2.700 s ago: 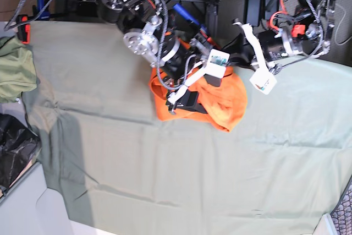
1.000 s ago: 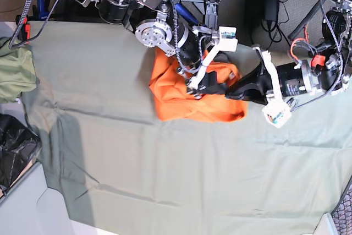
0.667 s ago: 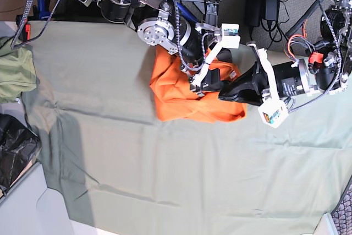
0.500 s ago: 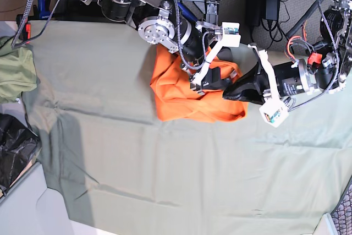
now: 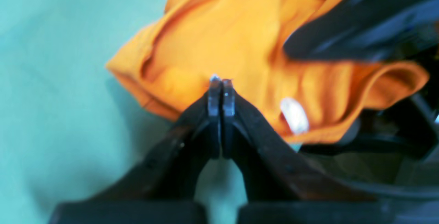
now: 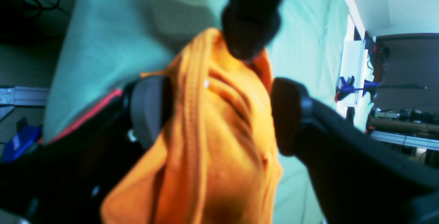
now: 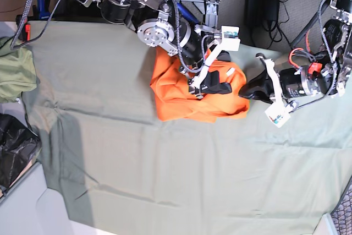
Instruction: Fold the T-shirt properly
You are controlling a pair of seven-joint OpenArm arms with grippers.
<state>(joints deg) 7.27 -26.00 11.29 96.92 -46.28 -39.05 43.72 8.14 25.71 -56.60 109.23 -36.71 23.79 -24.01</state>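
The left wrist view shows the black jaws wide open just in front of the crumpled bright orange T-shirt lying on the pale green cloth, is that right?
Not quite. In the left wrist view the left gripper has its black jaws pressed shut together, not wide open. The rest holds: they sit just in front of the crumpled bright orange T-shirt, which lies on the pale green cloth.

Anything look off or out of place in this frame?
Yes: the T-shirt lies bunched in a crumpled heap near the far edge of the green cloth, not flat or folded. The left end effector is shut on nothing beside it.
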